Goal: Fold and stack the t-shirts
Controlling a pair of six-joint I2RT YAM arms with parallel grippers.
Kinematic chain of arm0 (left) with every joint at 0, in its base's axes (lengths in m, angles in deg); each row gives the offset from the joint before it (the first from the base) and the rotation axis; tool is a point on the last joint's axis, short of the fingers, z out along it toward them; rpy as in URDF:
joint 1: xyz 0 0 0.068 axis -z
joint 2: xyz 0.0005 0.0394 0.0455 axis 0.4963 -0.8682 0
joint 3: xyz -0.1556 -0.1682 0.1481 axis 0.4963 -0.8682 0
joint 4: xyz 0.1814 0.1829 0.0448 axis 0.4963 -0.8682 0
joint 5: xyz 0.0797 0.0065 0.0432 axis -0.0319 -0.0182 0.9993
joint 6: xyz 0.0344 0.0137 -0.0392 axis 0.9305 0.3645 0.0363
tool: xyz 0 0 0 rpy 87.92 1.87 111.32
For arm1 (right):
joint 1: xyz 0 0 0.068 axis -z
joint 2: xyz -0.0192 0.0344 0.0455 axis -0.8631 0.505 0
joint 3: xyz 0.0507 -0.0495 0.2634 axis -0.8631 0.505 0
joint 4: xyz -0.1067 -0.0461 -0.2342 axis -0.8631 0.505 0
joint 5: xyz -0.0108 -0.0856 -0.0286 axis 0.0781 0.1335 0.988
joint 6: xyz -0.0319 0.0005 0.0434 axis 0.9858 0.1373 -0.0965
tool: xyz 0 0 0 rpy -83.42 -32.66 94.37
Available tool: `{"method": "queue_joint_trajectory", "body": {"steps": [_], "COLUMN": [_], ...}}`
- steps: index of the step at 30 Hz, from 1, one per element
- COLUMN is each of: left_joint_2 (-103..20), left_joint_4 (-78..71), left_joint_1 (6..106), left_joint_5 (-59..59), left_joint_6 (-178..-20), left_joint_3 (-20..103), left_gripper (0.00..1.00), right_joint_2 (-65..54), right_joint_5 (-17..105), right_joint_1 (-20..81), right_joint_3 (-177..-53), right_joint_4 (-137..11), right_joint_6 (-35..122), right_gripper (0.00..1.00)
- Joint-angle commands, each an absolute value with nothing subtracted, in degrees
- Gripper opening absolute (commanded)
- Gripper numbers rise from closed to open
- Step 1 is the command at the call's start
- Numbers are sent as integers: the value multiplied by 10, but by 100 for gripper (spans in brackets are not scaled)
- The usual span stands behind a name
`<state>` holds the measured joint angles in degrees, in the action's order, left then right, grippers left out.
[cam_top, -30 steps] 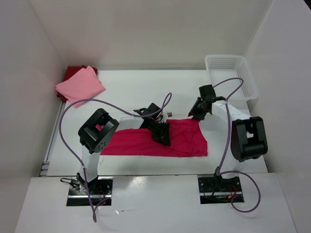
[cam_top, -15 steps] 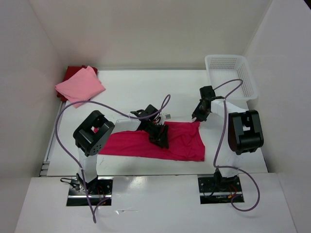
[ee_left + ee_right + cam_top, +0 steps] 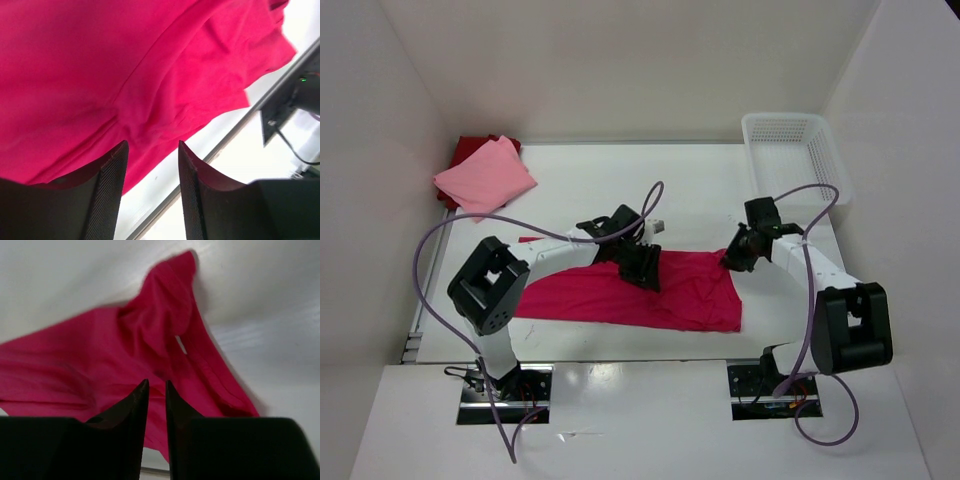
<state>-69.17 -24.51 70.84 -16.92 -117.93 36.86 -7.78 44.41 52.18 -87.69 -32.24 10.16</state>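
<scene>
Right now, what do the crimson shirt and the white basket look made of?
The crimson shirt looks like soft, matte knit cloth, probably cotton jersey: it lies limp, wrinkles easily and shows a stitched seam. The basket looks like rigid white plastic with a slight sheen, judging by its even moulded mesh walls.

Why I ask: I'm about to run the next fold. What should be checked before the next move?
1. Bright crimson-pink cloth t-shirt on the white table: ok, all of it lies on the table.
2. That shirt smooth: not ok, its right end is rumpled.
3. Left hand open above the shirt, nothing between its fingers: ok.
4. Right hand gripping the shirt's far right corner: cannot tell; its fingers stand nearly together.
5. Folded light pink t-shirt lying on the dark red t-shirt in the far left corner, away from both arms: ok.
</scene>
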Motion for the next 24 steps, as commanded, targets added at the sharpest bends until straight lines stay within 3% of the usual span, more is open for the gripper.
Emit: {"method": "queue_joint_trajectory", "body": {"steps": [1, 4, 5, 11, 13, 18, 24], "left_joint_2": [-651, -651, -651, -695, -704, -722, -739], "left_joint_4": [-264, -251, -245, -239, -244, -250, -237], "left_joint_1": [711, 725, 739, 785, 785, 785, 785], "left_joint_5": [-118, -111, -111, -78, -61, -53, -60], "left_joint_6": [-1155, -1155, -1150, -1150, -1150, -1145, -1166], "left_joint_3": [348, 348, 357, 390, 390, 390, 396], "left_gripper": [55, 60, 61, 64, 62, 57, 61], "right_joint_2": [-82, -60, -45, -21, -15, -1, 9], "right_joint_5": [421, 416, 416, 396, 408, 420, 414], "right_joint_1": [520, 520, 520, 520, 520, 520, 520], "right_joint_3": [-862, -862, -862, -874, -879, -894, -888], "right_joint_4": [-314, -320, -336, -371, -371, -377, -389], "right_joint_6": [92, 92, 92, 87, 87, 87, 87], "right_gripper": [26, 49, 51, 50, 41, 33, 33]}}
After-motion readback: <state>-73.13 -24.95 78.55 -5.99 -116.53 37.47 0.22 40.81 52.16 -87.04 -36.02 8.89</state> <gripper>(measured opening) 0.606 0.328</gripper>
